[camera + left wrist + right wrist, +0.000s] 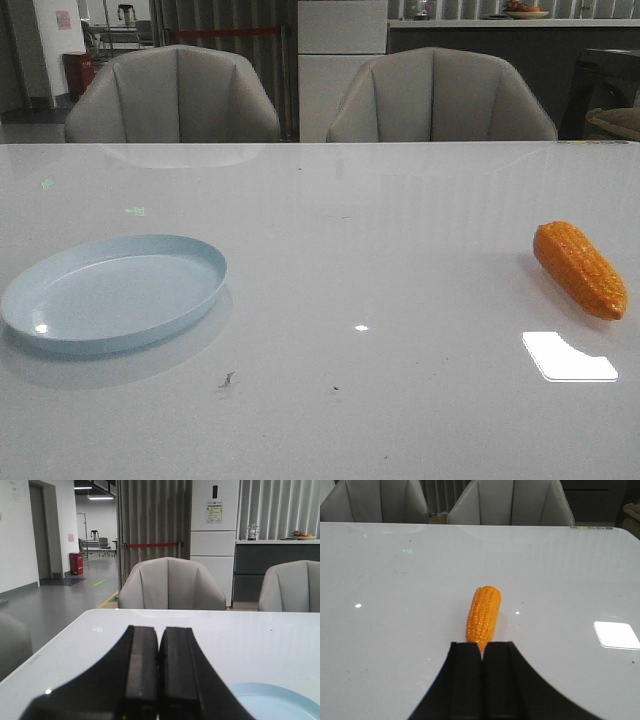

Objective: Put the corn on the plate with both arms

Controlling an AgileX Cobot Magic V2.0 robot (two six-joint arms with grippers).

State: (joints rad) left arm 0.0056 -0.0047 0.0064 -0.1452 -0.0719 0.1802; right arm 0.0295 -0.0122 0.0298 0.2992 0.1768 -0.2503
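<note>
Orange corn [581, 269] lying flat on white table [380, 240], well apart from pale blue plate [110, 292]. Both grippers [159, 672] [482, 680] pressed together, empty, right one aimed along corn, held still well above table.

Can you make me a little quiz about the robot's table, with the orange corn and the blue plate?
1. True or false: the corn is lying on the plate.
2. In the front view, which side of the table is the corn on? A) left B) middle C) right
3. Fill in: the right gripper has its fingers pressed ____.

Key: 1. False, the corn lies on the table, far from the plate. 2. C. 3. together, like the left gripper.
</note>
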